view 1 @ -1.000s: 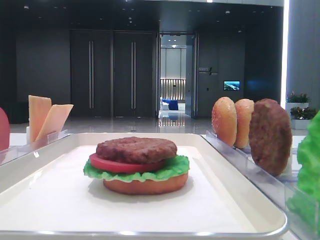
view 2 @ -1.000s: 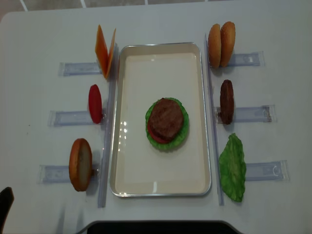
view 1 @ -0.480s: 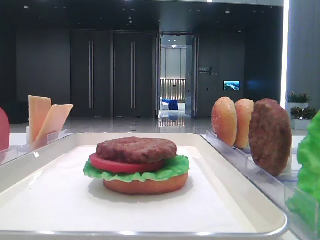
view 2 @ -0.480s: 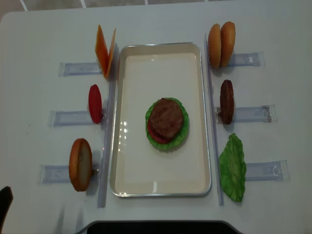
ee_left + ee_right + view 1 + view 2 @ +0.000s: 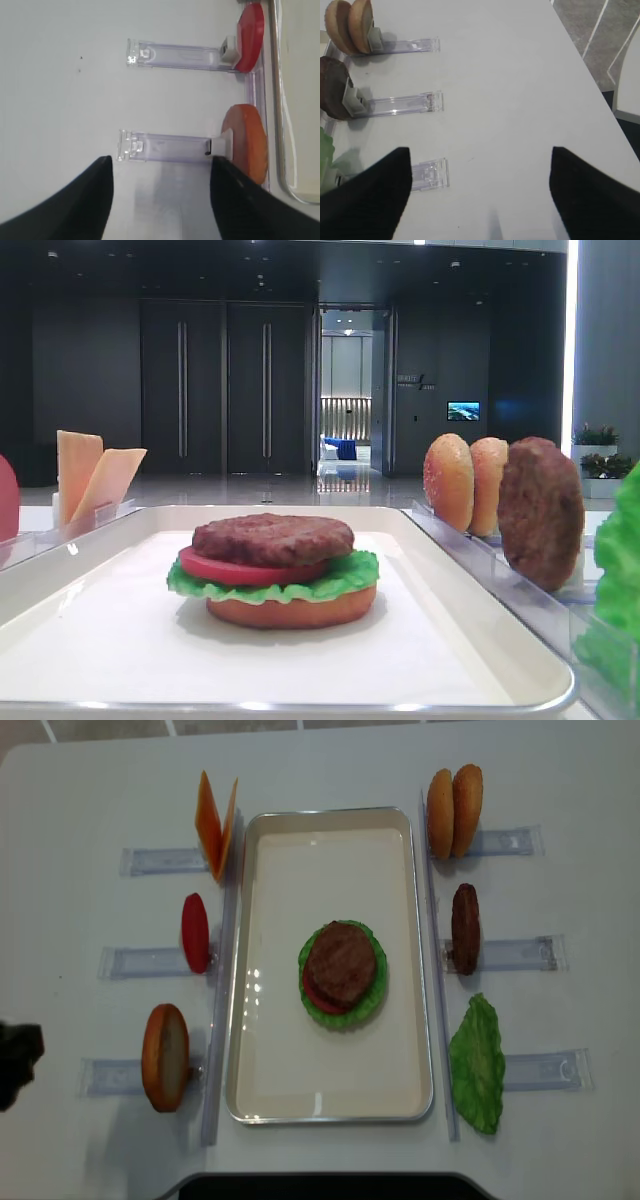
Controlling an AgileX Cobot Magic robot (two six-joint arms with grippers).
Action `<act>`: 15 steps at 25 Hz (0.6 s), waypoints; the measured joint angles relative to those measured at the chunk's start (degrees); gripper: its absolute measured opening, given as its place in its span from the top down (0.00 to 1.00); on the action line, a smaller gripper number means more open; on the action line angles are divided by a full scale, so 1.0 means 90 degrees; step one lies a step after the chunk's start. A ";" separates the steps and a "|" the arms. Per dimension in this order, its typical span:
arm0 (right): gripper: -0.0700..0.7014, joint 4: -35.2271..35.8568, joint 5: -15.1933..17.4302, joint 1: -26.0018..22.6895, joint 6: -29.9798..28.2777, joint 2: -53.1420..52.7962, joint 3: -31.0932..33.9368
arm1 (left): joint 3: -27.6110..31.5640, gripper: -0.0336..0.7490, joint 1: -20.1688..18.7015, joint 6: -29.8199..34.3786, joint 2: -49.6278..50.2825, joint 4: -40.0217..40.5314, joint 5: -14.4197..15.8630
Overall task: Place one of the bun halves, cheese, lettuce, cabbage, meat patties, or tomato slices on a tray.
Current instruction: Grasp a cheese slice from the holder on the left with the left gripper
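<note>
White tray (image 5: 255, 1095) carries a stacked burger (image 5: 342, 974).

Tray (image 5: 330, 1105): white, smooth, rim shiny with bright glints. Holder racks (image 5: 172, 52): clear glossy plastic. Table (image 5: 510, 75): pale, matt, smooth. Meat patties (image 5: 541, 510): dark brown, rough grainy surface. Tomato slices (image 5: 251, 36): red, smooth. Bun halves (image 5: 449, 481): golden-tan, speckled crust. Lettuce (image 5: 477, 1063): ruffled green. Cheese (image 5: 78, 472): flat, smooth, matt
</note>
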 joint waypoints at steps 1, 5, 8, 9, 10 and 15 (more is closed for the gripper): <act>0.21 0.0000 0.0000 0.0000 0.0000 0.0000 0.0000 | -0.0221 0.35 0.0000 0.0000 0.0460 0.0000 -0.0057; 0.21 0.0000 0.0000 0.0000 0.0000 0.0000 0.0000 | -0.1295 0.33 0.0000 0.0000 0.2135 0.0011 -0.0097; 0.21 0.0000 0.0000 0.0000 0.0000 0.0000 0.0000 | -0.2194 0.33 0.0000 0.0000 0.3247 0.0015 -0.0091; 0.21 0.0000 0.0000 0.0000 0.0000 0.0000 0.0000 | -0.2499 0.33 0.0000 0.0000 0.3595 0.0015 -0.0085; 0.21 0.0000 0.0000 0.0000 0.0000 0.0000 0.0000 | -0.2742 0.33 0.0000 0.0000 0.3867 0.0015 -0.0083; 0.21 0.0000 0.0000 0.0000 0.0000 0.0000 0.0000 | -0.3987 0.33 0.0000 0.0000 0.5257 0.0015 -0.0057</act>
